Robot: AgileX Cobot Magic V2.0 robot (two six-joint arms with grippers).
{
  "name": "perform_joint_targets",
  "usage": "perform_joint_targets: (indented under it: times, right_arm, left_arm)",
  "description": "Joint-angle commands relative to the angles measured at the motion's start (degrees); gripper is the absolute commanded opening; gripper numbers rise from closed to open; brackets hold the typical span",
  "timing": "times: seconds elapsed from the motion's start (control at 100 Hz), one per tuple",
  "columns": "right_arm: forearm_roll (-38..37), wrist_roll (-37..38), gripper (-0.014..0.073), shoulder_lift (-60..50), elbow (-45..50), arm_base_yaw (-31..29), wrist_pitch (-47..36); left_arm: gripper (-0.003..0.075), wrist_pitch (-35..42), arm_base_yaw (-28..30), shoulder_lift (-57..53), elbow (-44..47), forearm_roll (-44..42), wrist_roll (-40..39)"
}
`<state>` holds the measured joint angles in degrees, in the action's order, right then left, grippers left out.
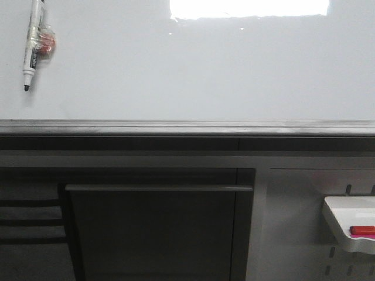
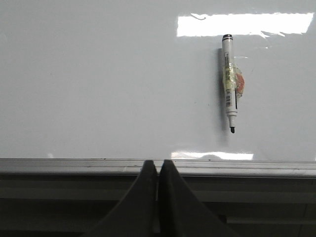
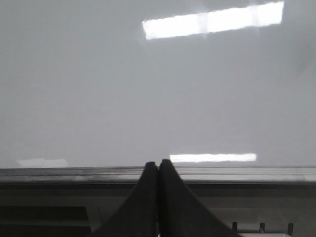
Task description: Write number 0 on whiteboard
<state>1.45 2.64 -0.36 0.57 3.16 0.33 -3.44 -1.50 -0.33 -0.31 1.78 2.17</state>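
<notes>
The whiteboard fills the upper half of the front view, glossy and pale, with a grey rail along its lower edge. No number 0 shows on it. A white marker with a black tip pointing down hangs on the board at the far left, tape and a red patch on its barrel; the same marker appears in the left wrist view. My left gripper is shut and empty, level with the rail, below and to the side of the marker. My right gripper is shut and empty before bare board.
Below the rail is a dark cabinet front with a long horizontal handle. A small white tray holding a red item is mounted on a pegboard panel at the lower right. Ceiling light glares on the board.
</notes>
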Motion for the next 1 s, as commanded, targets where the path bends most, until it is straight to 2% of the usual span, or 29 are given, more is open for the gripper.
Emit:
perform_joint_targets:
  times: [0.0, 0.83, 0.99]
  right_arm:
    - [-0.2, -0.3, -0.0073, -1.3, 0.7, -0.1, -4.7]
    - [-0.2, -0.3, -0.0073, -1.3, 0.7, -0.1, -5.9]
    - [1.2, -0.3, -0.0073, -1.3, -0.3, -0.1, -5.4]
  left_arm:
    - [-0.002, 4.1, 0.0, -1.3, 1.5, 0.3, -0.5]
    - [-0.002, 4.1, 0.0, -1.3, 1.5, 0.3, -0.5]
    - [-0.002, 6.8, 0.0, -1.3, 1.2, 0.3, -0.5]
